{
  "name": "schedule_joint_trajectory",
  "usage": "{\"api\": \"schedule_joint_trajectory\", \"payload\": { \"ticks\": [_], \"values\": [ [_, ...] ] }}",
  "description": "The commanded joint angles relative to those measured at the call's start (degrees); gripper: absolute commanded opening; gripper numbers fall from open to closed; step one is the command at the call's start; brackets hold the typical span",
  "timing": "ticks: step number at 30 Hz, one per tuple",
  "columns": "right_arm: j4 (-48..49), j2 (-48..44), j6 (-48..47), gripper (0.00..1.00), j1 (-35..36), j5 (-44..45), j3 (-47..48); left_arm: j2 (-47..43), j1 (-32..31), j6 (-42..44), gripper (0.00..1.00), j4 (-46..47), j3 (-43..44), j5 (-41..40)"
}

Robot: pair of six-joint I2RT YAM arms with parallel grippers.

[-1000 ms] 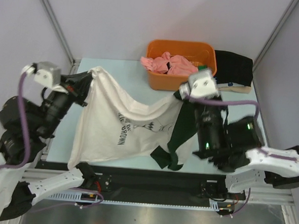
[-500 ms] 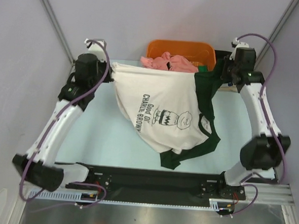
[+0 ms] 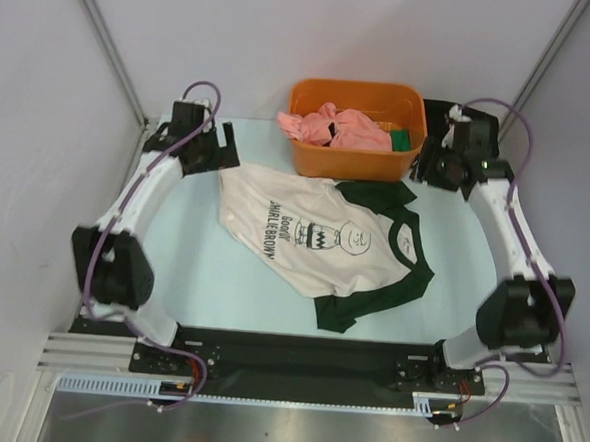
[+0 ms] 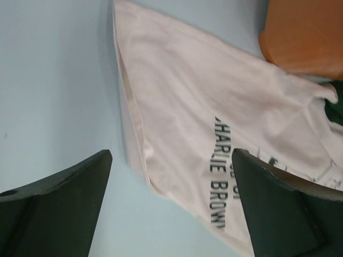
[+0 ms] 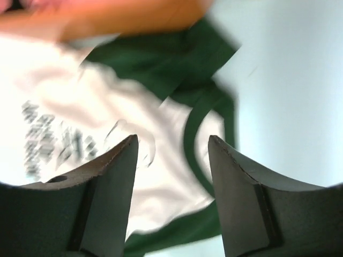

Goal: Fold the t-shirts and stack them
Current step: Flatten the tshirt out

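Cream shirt (image 3: 314,237) lies spread flat at centre frame, print up, green sleeve toward lower right. Left gripper (image 4: 171,155), upper left: fingers wide apart, empty. Right gripper (image 5: 171,142), upper right: parted, nothing held. Bin (image 3: 354,164), top centre, holds a pink shirt (image 3: 336,125).

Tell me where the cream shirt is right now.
In the top view the cream shirt lies spread print-up on the middle of the table, slightly right of centre. Its far edge is just in front of the orange bin.
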Motion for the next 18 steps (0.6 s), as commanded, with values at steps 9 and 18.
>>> {"api": "schedule_joint_trajectory", "payload": {
  "ticks": [9, 18],
  "values": [
    [19.3, -18.1, 11.7, 0.59, 1.8, -15.2, -31.2, -24.4, 0.3, -8.4, 0.94, 22.0, -30.2, 7.6],
    [22.6, -24.0, 13.9, 0.57, 8.8, -14.4, -35.6, -2.2, -8.9, -7.6, 0.92, 19.3, -0.9, 4.0]
  ]
}}
